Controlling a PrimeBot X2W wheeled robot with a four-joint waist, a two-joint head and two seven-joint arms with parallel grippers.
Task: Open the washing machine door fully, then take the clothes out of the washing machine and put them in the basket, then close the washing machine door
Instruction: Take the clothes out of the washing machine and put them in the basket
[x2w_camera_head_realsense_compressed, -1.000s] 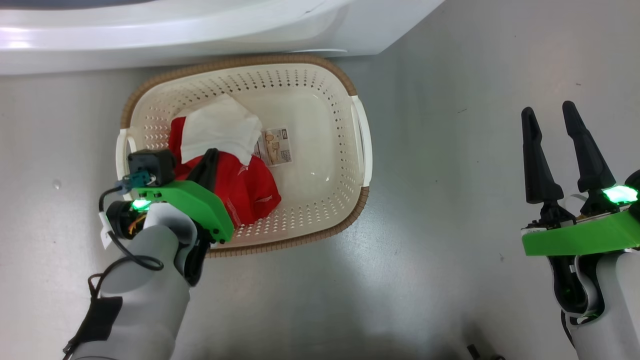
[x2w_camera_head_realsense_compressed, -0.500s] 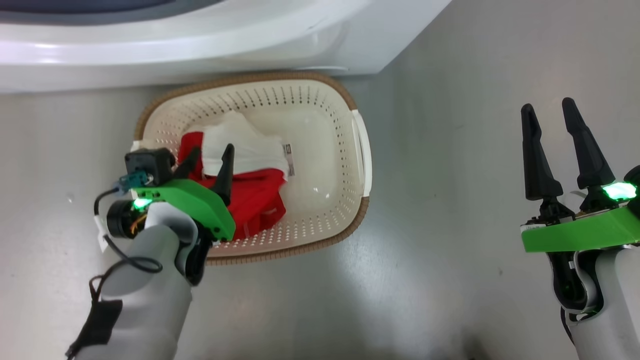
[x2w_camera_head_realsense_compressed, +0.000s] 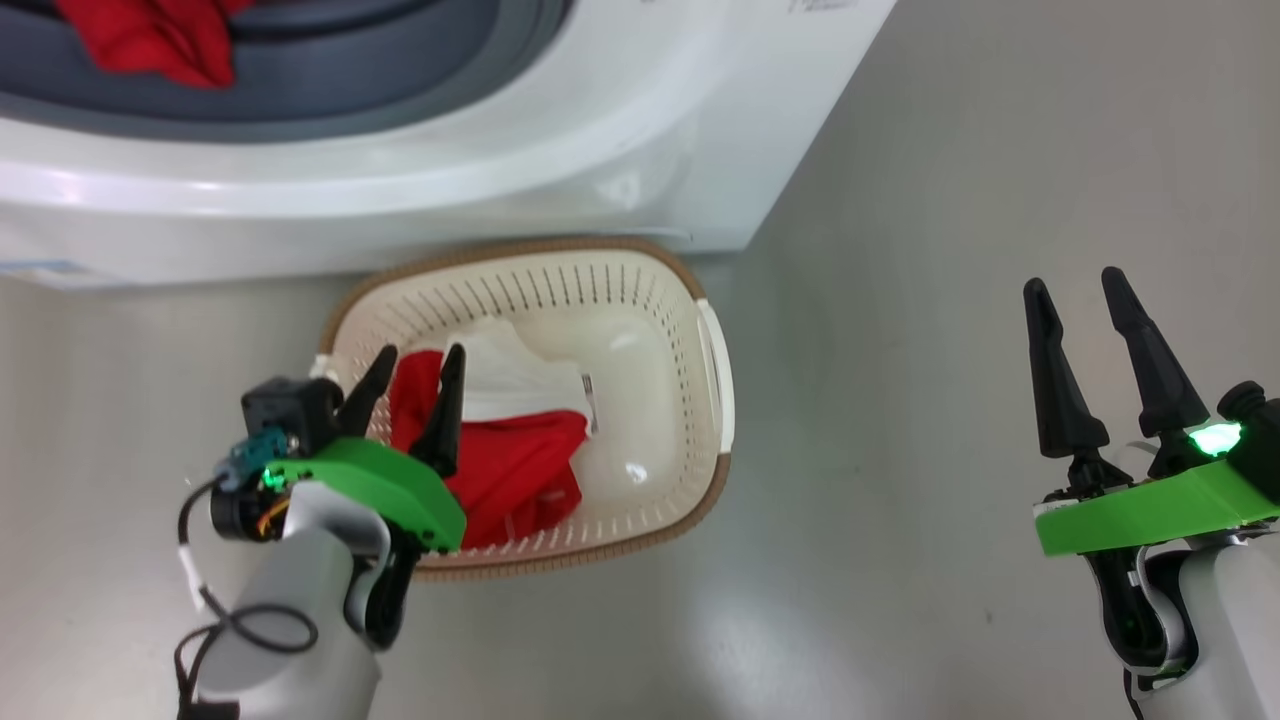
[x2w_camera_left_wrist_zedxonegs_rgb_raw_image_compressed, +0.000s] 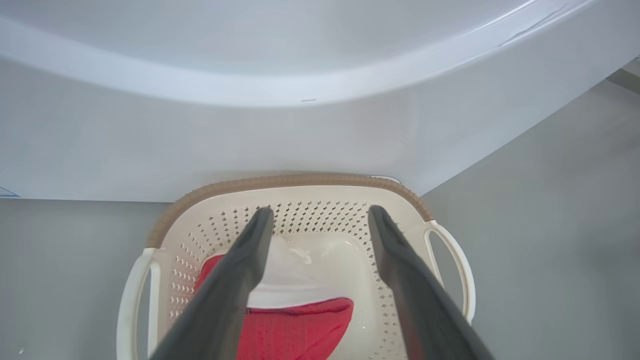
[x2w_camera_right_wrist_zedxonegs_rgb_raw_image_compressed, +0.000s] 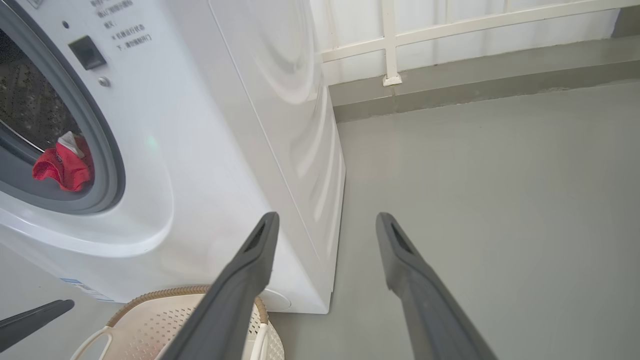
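left end effector now spread open, clothes released into basket

One washing machine, one basket, two garments in it, one red piece, one white piece, one red garment inside the machine, two grippers, left gripper, right gripper.

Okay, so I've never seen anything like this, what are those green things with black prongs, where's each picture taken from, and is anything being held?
Those belong to a wheeled, two-armed robot. Its left gripper hangs open above a basket of red and white clothes on the grey floor. Its right gripper is open off to the side. Nothing is held. One picture looks down from the head. The other two look along each arm's fingers from wrist cameras. One red garment lies in the washing machine.
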